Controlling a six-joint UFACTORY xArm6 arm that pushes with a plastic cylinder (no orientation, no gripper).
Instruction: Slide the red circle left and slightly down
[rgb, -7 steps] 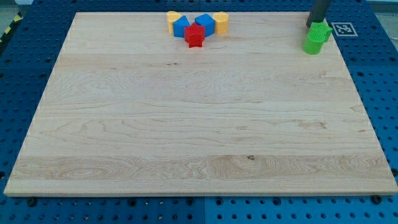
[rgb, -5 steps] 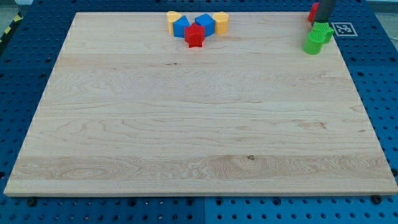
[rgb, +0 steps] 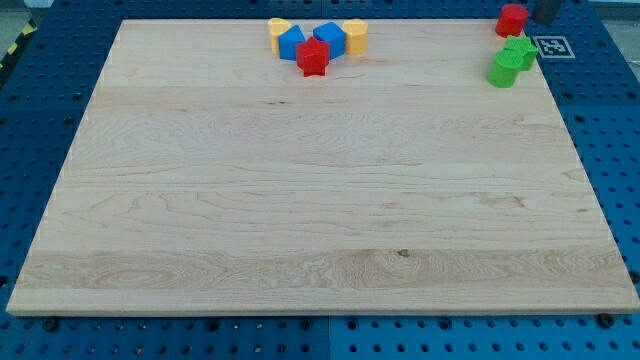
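Well left of the red circle, a cluster is sitting at the surface top edge: two yellow blocks, two blue blocks and a red star. The circle is lying at the top right corner, two green blocks just below it. My tip is standing just right of the circle, placed to push leftward; being a rod, it has no jaws. The greens are crowding any downward drift.

Layout on the wooden board

At the board's top right corner the red circle is placed, with my tip just to its right and two green blocks just below it; a five-block cluster is found far to its left.
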